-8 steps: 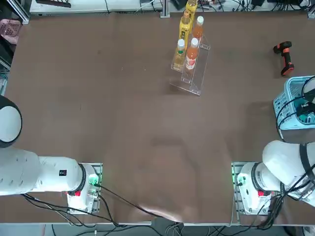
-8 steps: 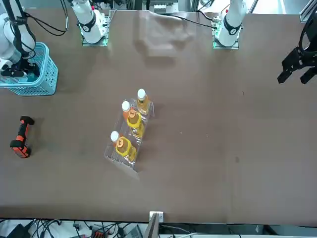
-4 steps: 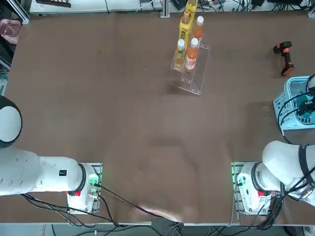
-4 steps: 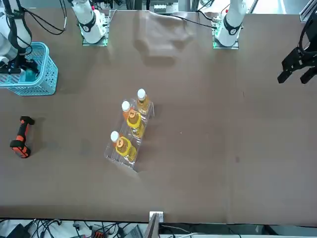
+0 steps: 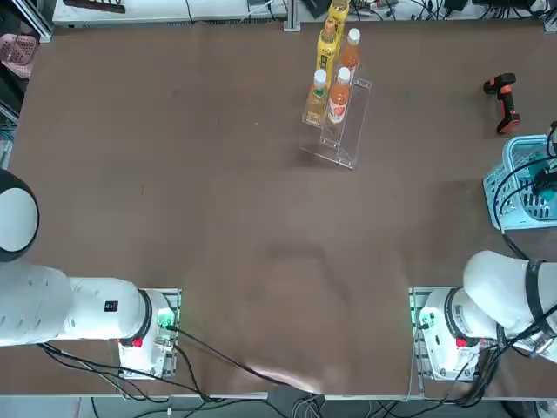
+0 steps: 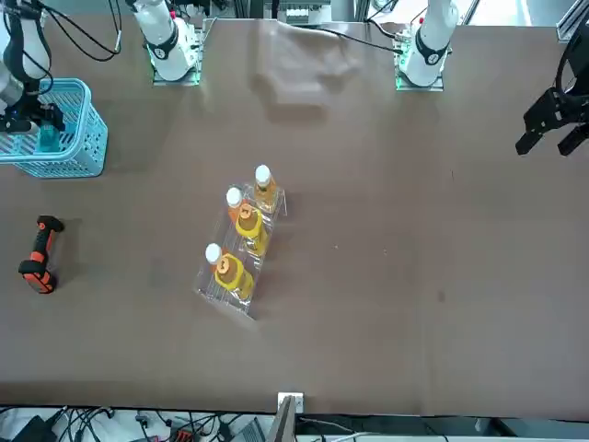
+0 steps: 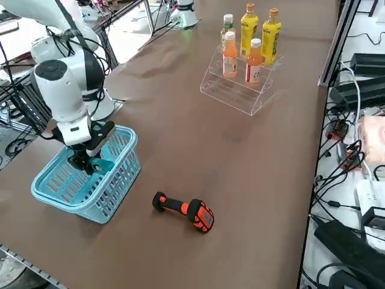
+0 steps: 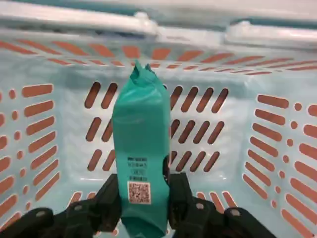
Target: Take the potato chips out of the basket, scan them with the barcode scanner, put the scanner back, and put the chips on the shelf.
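Right gripper [image 8: 142,198]: fingers clamped on either side of the potato chips [image 8: 141,158], low on the packet; positioned over the open basket [image 7: 114,180], as the right side view shows.

Potato chips: teal-blue packet, held between the two fingers, crimped end pointing away from the wrist, a square code label near the gripped end. Basket floor and lattice wall lie behind it in the wrist view.

Basket: light blue, lattice sides, at the table's right edge, near side.

Barcode scanner [image 5: 504,101]: black with orange-red accents, lying on its side on the table, just beyond the basket, apart from it.

Shelf [image 5: 344,131]: clear stepped stand, far centre of the table, carrying orange and yellow drink bottles [image 5: 329,48]; well apart from basket and scanner.
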Motion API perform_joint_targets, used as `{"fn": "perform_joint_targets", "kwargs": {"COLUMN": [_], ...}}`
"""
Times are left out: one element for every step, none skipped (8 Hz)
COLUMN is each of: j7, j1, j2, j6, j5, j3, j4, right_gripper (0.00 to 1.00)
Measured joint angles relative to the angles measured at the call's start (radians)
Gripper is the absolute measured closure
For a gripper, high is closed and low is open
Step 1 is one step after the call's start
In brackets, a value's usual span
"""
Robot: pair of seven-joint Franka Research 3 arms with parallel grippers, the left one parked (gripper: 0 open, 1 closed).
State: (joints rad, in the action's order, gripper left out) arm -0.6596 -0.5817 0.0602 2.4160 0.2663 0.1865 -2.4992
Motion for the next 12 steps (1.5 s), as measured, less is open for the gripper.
{"fn": "perform_joint_targets", "kwargs": {"j7": [0.000,0.000,0.000,0.000,0.000,0.000,0.008,0.032,0.074,0.122,0.171,0.230], "j1": [0.009,0.015,0.023,0.033,0.049,0.075,0.110,0.155,0.213,0.275,0.335,0.395], "j2": [0.021,0.041,0.059,0.074,0.087,0.096,0.099,0.101,0.104,0.105,0.105,0.104], "j6": [-0.037,-0.077,-0.133,-0.191,-0.240,-0.289,-0.343,-0.411,-0.476,-0.515,-0.526,-0.523], "j5": [0.000,0.000,0.000,0.000,0.000,0.000,0.000,-0.001,-0.001,-0.002,-0.002,-0.007], "j3": [0.000,0.000,0.000,0.000,0.000,-0.001,-0.001,-0.002,-0.003,-0.005,-0.007,-0.008], "j4": [0.003,0.006,0.016,0.031,0.053,0.089,0.138,0.196,0.253,0.300,0.332,0.343], "right_gripper": [0.55,0.55,0.55,0.55,0.55,0.55,0.55,0.55,0.55,0.55,0.55,0.54]}}
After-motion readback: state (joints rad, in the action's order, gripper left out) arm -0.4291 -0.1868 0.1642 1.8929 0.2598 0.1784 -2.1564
